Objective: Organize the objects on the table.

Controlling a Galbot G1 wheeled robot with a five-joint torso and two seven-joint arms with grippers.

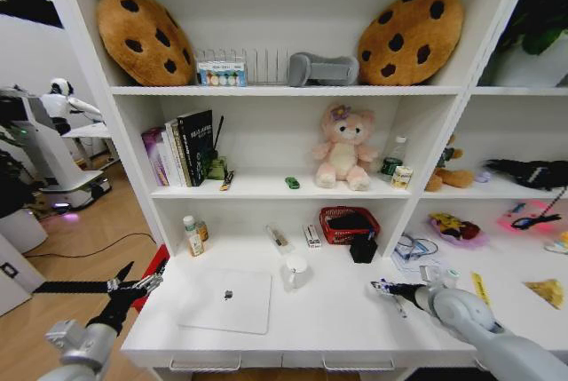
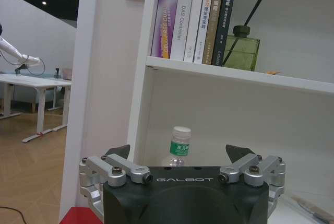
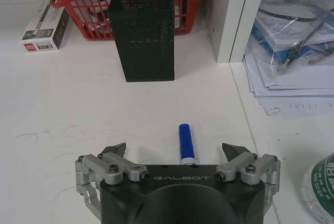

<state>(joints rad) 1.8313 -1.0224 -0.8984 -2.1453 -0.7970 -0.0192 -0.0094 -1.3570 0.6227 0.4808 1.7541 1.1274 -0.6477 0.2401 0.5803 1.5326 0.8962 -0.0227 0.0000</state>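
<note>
Pen (image 3: 187, 142) between spread right jaws

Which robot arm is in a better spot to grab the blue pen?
Probably the right. The right gripper hovers over the blue-capped pen with open jaws on either side of it. The left gripper sits off the white desk's left edge.

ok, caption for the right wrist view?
Open right gripper poised over blue-capped pen on the table, before black mesh holder.

Office or lab; desks (image 2: 31, 80), robots (image 1: 40, 146)
</note>
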